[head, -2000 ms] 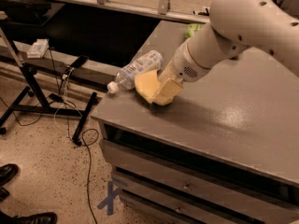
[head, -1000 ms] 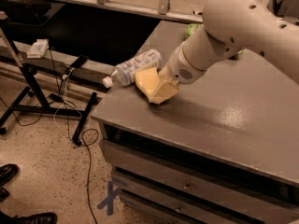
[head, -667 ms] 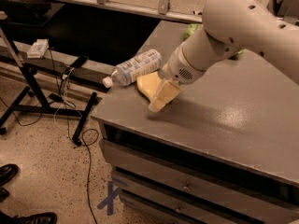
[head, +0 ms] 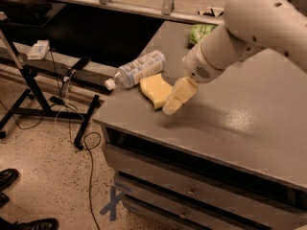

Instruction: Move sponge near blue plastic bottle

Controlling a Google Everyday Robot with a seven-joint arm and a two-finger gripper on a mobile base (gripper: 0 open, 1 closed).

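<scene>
Near the front-left corner of the grey flat-topped metal bench point(head: 249, 123): pale yellow thick foam sponge with wavy sides point(head: 154, 89), lying flat on the bench top, a little in from the left edge. Just beyond it toward the far edge: clear bluish plastic bottle with white cap and pale printed label point(head: 138, 69), lying on its side along the left edge, cap end poking out past that edge, base pointing toward the middle of the bench. Sponge and bottle close together, the sponge's far corner just beside the bottle's body; touching or not, hard to say.

Right of the sponge, further in from the left edge: yellowish two-finger gripper point(head: 175, 99), angled down toward the front edge, tip low over the bench top and just beside the sponge's right side. Fingers spread or pressed together, cannot tell from this angle; contact with the sponge also unclear. Behind the gripper: bulky white rounded robot arm point(head: 249, 28), reaching in from the right over the middle of the bench.

Close to the far edge, partly hidden by the arm: crumpled green snack bag point(head: 200, 32). Under the front edge: grey drawers point(head: 192, 191). On the speckled floor off the left edge: black metal stand point(head: 29, 95), trailing black cable point(head: 88, 152), blue tape cross point(head: 112, 202), black shoes point(head: 7, 178).
</scene>
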